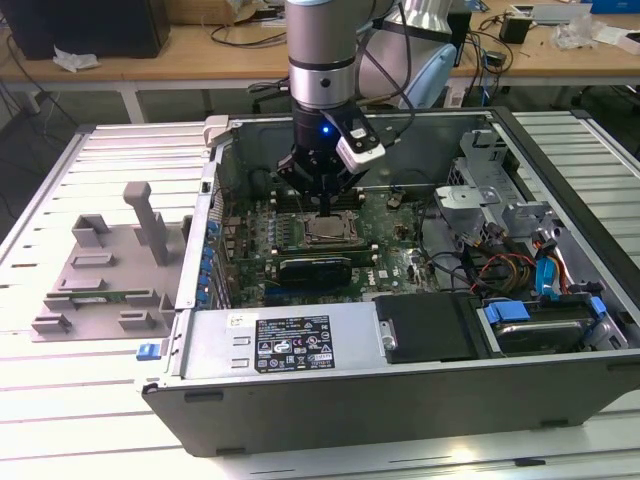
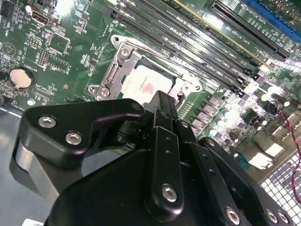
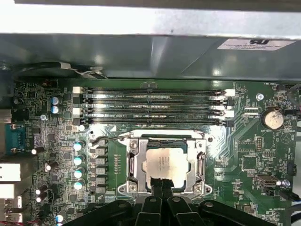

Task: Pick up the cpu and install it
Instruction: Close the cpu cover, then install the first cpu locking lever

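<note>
Silver cpu in socket, black gripper closed at its edge

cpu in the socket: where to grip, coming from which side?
Take the cpu by two opposite thin edges, straight down from above: it lies flat in the socket, leaving little but rim to pinch. Probably the edge facing the memory slots and the one opposite, since frame rails flank the other two. The gripper sits shut at that opposite edge.

PC case open above, gripper over socket frame, RAM slots adj. (case wall beyond)
</note>
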Controlling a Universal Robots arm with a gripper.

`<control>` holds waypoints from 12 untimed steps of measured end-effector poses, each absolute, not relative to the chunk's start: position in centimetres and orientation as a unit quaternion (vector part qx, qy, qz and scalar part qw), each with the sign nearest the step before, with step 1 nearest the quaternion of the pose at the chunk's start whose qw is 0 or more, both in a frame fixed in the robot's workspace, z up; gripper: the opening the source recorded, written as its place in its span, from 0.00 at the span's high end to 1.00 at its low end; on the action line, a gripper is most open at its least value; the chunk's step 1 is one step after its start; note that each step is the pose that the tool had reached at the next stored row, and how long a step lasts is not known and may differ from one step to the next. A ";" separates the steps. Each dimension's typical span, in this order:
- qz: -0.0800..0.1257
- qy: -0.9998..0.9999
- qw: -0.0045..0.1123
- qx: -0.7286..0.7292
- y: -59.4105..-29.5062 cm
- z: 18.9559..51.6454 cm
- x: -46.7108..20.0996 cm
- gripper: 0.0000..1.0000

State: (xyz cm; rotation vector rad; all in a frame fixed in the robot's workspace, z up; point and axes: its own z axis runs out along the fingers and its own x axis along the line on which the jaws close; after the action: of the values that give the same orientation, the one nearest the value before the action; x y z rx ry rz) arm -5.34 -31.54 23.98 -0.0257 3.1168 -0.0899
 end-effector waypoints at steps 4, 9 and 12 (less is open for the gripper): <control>-0.029 0.999 0.012 -0.008 -31.5 24.0 -5.3 0.89; -0.029 0.999 0.012 -0.008 -31.5 24.0 -5.3 0.89; -0.029 0.999 0.012 -0.008 -31.5 24.0 -5.3 0.89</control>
State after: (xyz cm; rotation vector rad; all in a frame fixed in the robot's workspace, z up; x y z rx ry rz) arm -5.34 -31.54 23.98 -0.0257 3.1168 -0.0895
